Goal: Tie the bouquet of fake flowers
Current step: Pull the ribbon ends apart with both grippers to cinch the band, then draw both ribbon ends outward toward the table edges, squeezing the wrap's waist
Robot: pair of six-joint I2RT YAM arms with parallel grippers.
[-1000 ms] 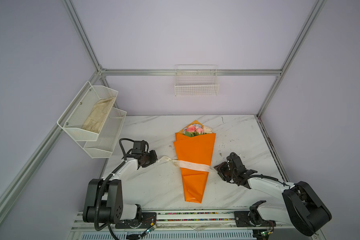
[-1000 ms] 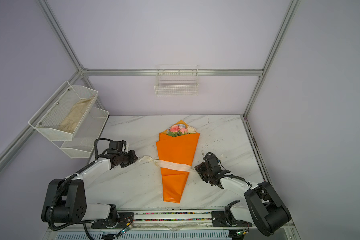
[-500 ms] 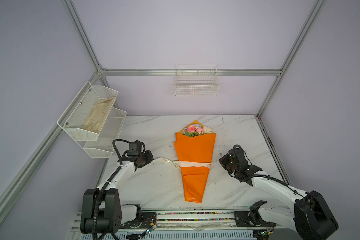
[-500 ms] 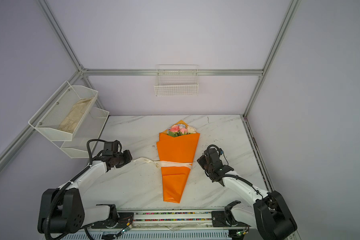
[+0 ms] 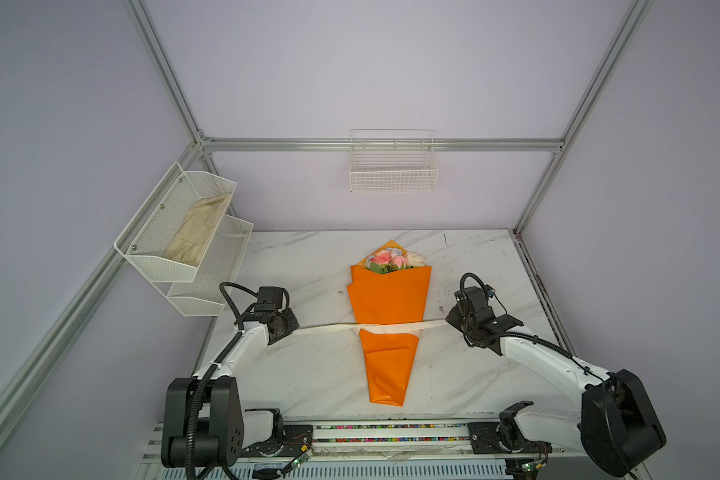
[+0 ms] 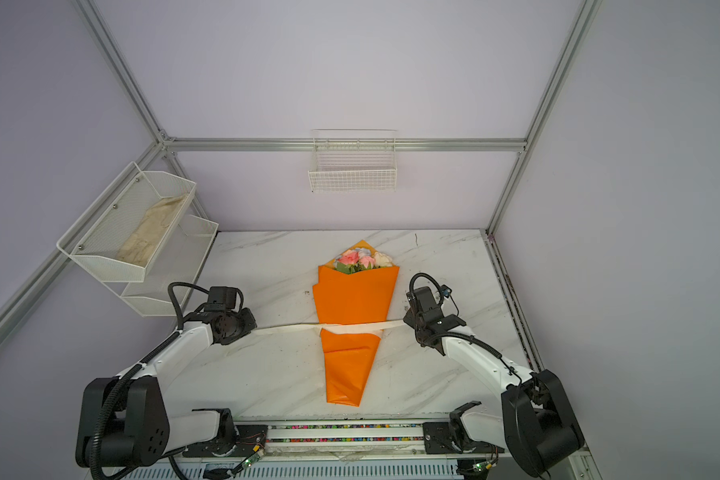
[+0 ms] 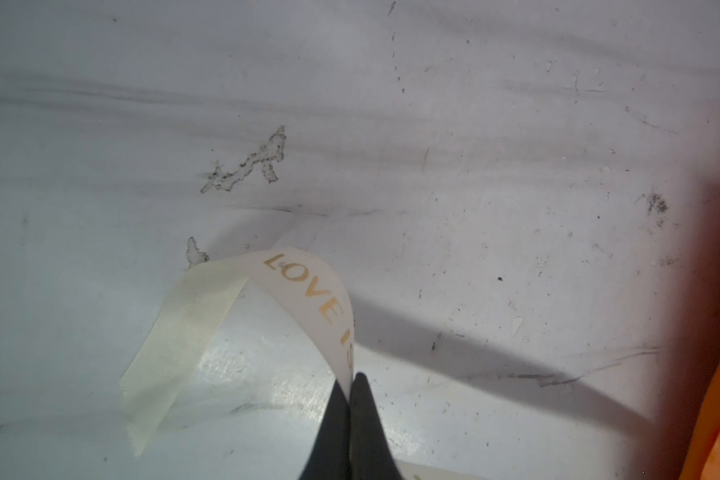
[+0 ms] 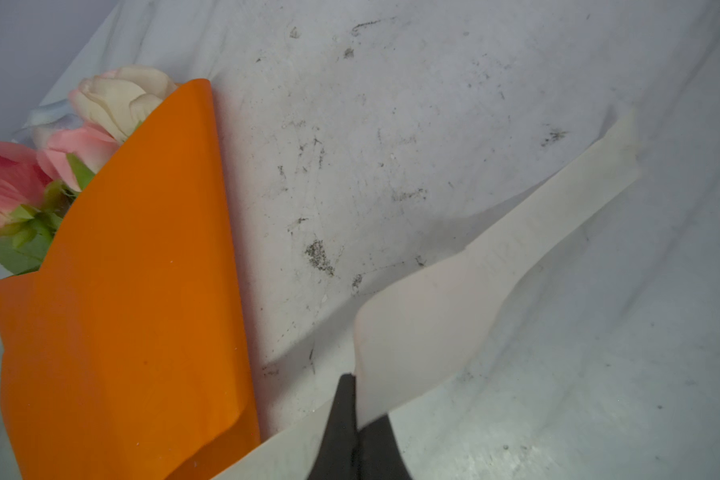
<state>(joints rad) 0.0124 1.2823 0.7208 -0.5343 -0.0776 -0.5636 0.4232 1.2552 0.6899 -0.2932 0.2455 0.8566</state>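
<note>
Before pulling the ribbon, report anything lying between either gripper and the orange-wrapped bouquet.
Nothing visible: only the cream lettered ribbon, pinched by left gripper and right gripper, runs over white marble tabletop to the orange-paper bouquet.

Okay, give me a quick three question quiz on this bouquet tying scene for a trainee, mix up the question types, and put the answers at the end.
1. True or false: the left gripper and the right gripper are each shut on an end of the cream ribbon.
2. Multiple choice: where does the cream ribbon cross the bouquet of fake flowers? A) over the flower heads. B) across its middle. C) at its bottom tip.
3. Fill in: in the left wrist view, the first word printed on the cream ribbon is ____.

Key: 1 true; 2 B; 3 LOVE.
</note>
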